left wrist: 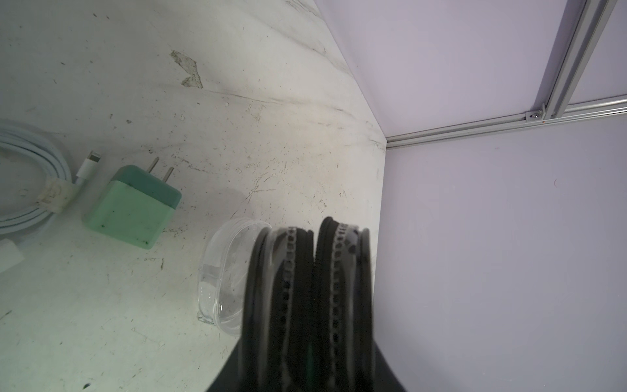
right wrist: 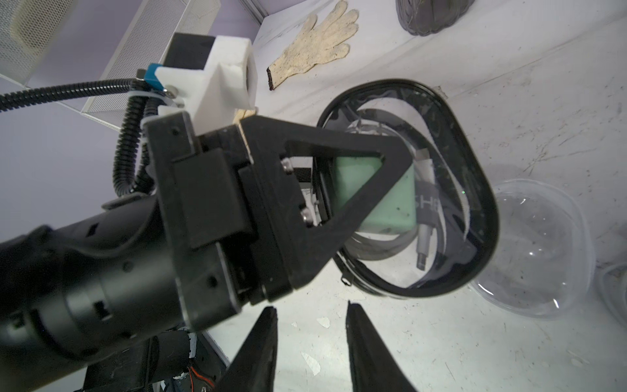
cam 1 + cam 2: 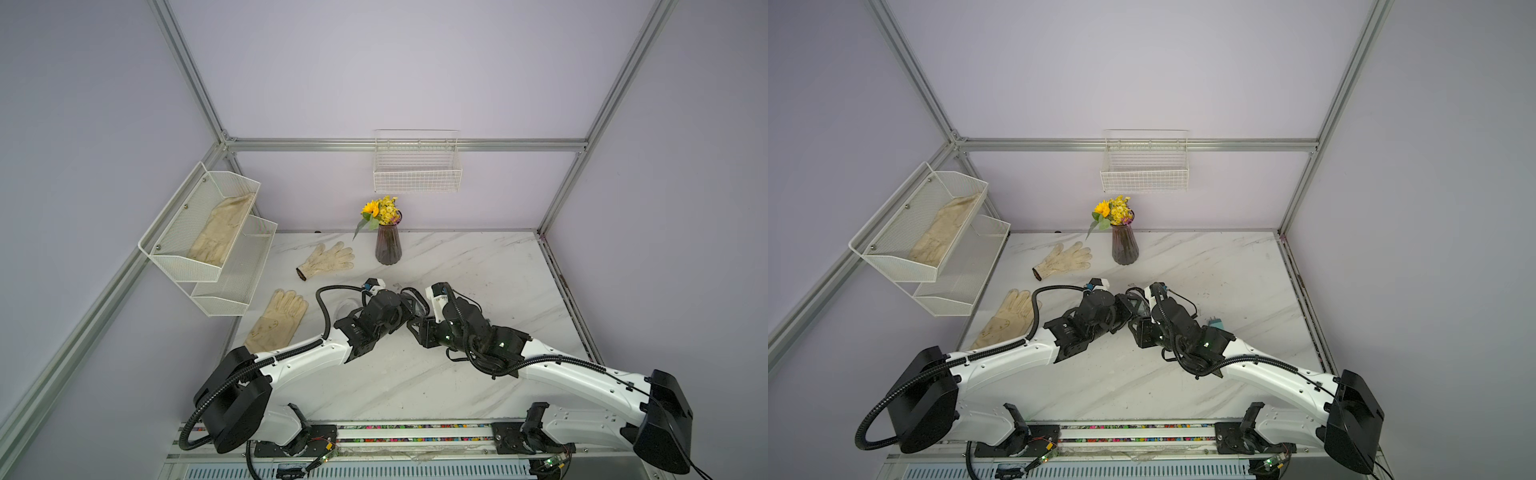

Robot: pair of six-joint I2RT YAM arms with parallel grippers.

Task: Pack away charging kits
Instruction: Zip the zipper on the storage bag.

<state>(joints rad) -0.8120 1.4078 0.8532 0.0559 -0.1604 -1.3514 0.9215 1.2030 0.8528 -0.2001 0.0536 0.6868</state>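
Observation:
My left gripper [image 1: 312,332] is shut on the black-rimmed transparent case [image 2: 475,190], which it holds on edge well above the table. Inside this case are a mint-green cube adapter [image 2: 390,203] and a coiled cable. My right gripper [image 2: 310,309] is open beside the case with nothing between its fingers. Both grippers meet at mid-table in both top views, left [image 3: 409,305] and right [image 3: 415,326]. Loose on the table are another mint-green adapter [image 1: 132,207], a coiled white cable [image 1: 30,183] and a clear case [image 1: 227,271]. A further clear case [image 2: 543,251] sits next to the held one.
Two cream gloves [image 3: 328,258] [image 3: 278,320] lie on the left of the marble table. A dark vase of yellow flowers [image 3: 387,245] stands at the back. A white wire basket [image 3: 417,174] hangs on the back wall. A two-tier mesh shelf [image 3: 208,249] on the left wall holds a glove.

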